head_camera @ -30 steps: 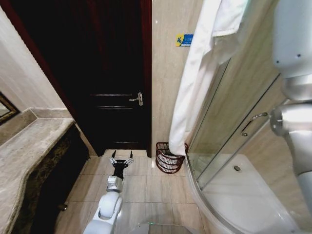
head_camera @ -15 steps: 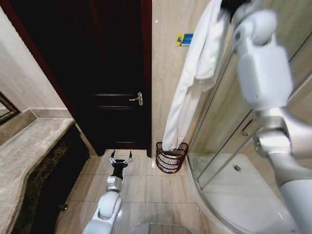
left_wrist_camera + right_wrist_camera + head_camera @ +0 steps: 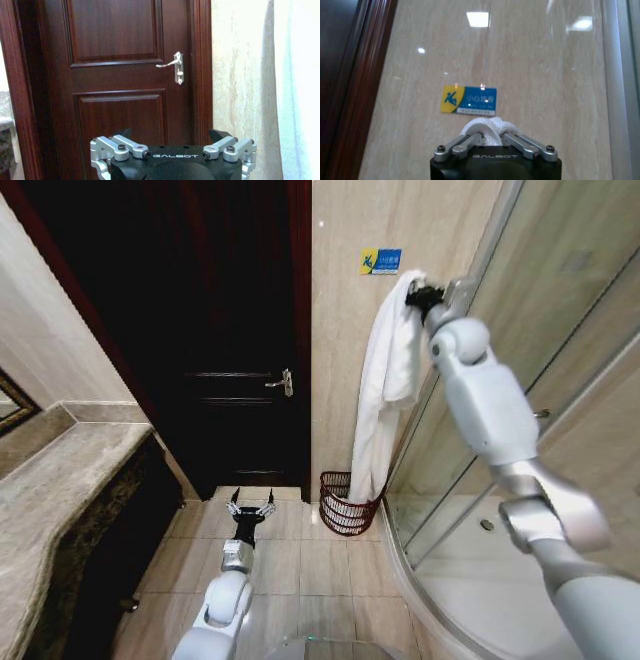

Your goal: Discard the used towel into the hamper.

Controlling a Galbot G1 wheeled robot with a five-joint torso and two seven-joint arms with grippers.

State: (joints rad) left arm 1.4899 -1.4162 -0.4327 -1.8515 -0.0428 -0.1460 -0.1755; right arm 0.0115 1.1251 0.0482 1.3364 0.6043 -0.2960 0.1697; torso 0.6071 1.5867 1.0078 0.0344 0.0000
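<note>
The right gripper [image 3: 413, 293] is raised high and pinches the top of the white towel [image 3: 383, 380], fingers [image 3: 470, 142] narrowed onto a bunched fold. The towel hangs straight below it along the beige wall [image 3: 345, 360]. Its lower end reaches the hamper [image 3: 348, 505] on the floor directly beneath. The left gripper [image 3: 248, 506] hangs low, spread wide, facing the dark door [image 3: 125, 75].

— Where is the towel [image 3: 385, 380]?
— It hangs long and white against the wall, its lower end seemingly inside the hamper [image 3: 348, 505], a dark woven basket upright on the floor.
</note>
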